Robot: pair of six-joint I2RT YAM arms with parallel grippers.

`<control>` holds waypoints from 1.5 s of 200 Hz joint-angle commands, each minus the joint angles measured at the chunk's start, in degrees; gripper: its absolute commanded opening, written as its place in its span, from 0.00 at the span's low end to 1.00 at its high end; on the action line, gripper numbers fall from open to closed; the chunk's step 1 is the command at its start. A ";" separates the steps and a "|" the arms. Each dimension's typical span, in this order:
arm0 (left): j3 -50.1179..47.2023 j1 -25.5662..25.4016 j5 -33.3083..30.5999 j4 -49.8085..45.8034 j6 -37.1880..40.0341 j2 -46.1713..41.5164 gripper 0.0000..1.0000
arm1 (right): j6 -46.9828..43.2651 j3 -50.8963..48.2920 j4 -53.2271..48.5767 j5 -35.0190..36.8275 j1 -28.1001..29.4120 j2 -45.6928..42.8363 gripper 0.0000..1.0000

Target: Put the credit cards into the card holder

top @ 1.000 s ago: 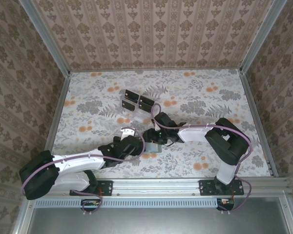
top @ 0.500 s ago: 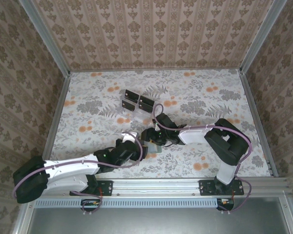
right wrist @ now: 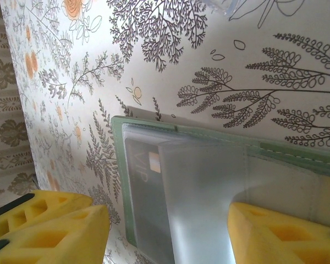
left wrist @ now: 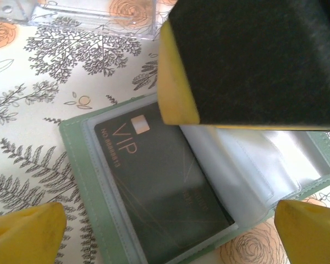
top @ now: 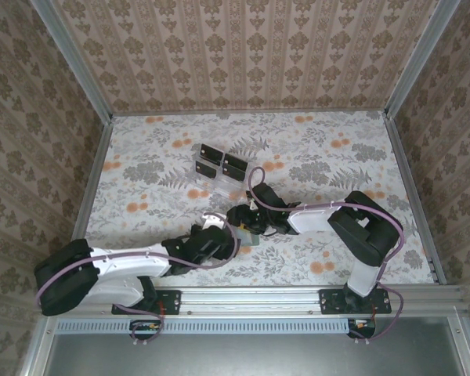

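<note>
My left tool gapes wide over the open card holder, a VIP credit card pocketed inside. My right tool, half-spread, straddles it from 3 o'clock.

Brown damask wallpaper covers the three walls; the floral-patterned counter lies between them, framed by pale metal rails.

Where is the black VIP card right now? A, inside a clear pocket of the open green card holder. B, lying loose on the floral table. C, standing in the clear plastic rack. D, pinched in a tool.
A: the black VIP card lies flat behind clear plastic inside the open card holder, whose green edge frames it.
</note>
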 commanded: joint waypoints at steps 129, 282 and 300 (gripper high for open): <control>-0.75 2.26 -2.44 2.08 -2.14 7.01 1.00 | 1.11 -1.89 -3.22 -2.29 -0.88 -1.46 0.61; -3.54 2.27 -2.99 2.53 -5.52 7.25 1.00 | -3.23 -5.87 -5.80 1.35 -1.30 -9.96 0.61; -3.53 2.19 -3.06 2.62 -5.57 7.25 1.00 | -3.17 -6.16 -4.56 1.21 -1.22 -8.26 0.61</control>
